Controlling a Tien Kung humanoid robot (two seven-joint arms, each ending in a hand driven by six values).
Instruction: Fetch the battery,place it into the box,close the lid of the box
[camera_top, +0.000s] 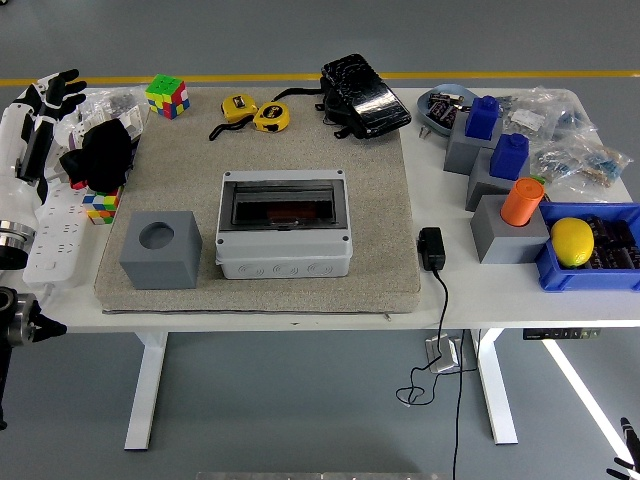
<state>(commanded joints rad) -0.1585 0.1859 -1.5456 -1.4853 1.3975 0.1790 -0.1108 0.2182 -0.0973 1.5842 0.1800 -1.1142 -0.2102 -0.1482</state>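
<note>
While the grey plastic box (285, 238) sits mid-mat on the white surface (300, 300), its dark, see-through lid lies flat over the top, framed by a pale rim, and something reddish-brown shows dimly through it. The front wall carries a row of moulded round knock-out rings. No single battery can be told apart with certainty; small dark cylinders that may be batteries fill the grey dish (443, 104) at the far right and the blue plastic bin (590, 262) at the right edge, where a smooth yellow lemon (572, 241) also rests.

The mat (180, 190) under the box is coarse, beige and felt-like. Just left of the box stands a matte grey cube (160, 250) with a round hole in its top. At the far edge lie two yellow tape measures (255, 113), a glossy black pouch (364, 96), and a bright puzzle cube (167, 96). On the right, stepped grey blocks (488, 190) carry two blue caps and an orange cylinder (522, 201), beside crinkled clear bags (575, 145). A black adapter (431, 248) trails its cable over the near edge.

The left robot hand (52, 92), black-fingered on a white forearm, hangs at the far-left corner with fingers loosely spread, grasping nothing, well apart from the box.
</note>
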